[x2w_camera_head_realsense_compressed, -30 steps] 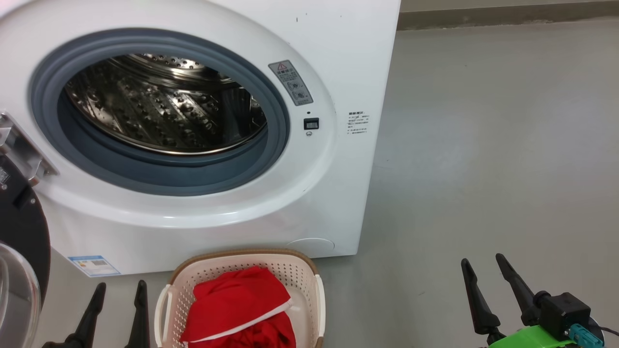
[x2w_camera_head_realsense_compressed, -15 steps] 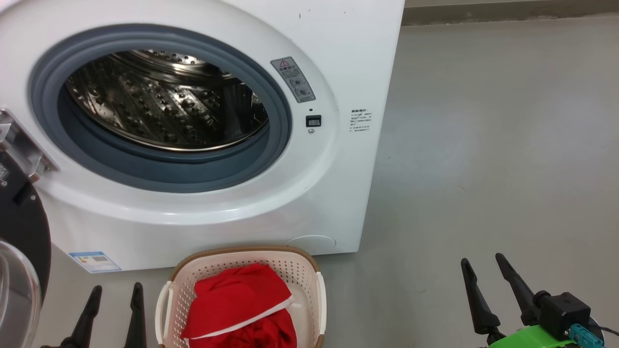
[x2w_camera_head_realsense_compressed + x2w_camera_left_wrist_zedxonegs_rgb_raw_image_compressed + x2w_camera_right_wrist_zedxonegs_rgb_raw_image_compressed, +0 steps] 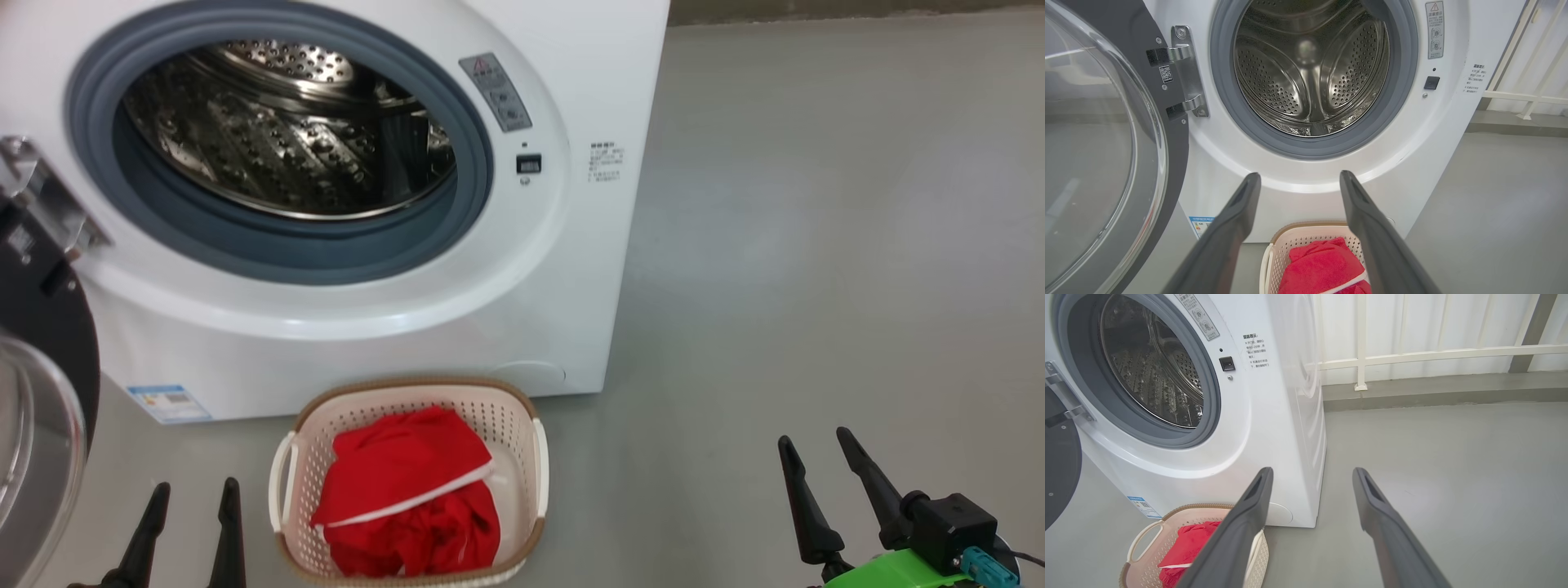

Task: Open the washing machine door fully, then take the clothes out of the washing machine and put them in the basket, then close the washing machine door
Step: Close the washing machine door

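Finding the washing machine (image 3: pixel 343 343) with its mouth bare: the washing machine door (image 3: pixel 1106 143) hanging swung out on the hinge (image 3: pixel 1186 73) at the left of the machine's front, wide enough to be leaving the whole opening free for reaching in. Seeing nothing but perforated steel in the drum (image 3: pixel 1310 69), as far as the left wrist view is reaching. Noting the basket (image 3: pixel 500 425) sitting on the floor just in front of the machine's base, below the opening, likely parked there for keeping each carry short. Noting the clothes (image 3: pixel 400 490), red with white trim, lying heaped inside it; not making out any separate white piece. Seeing the left gripper (image 3: pixel 196 490) hovering in front of the machine's lower left corner, fingers spread wide, gripping nothing. Seeing the right gripper (image 3: pixel 815 441) hanging out past the machine's right side, likewise spread and empty. Judging the unloading as done and the closing of the door as not yet begun; probably calling for the left arm, being nearer that door.
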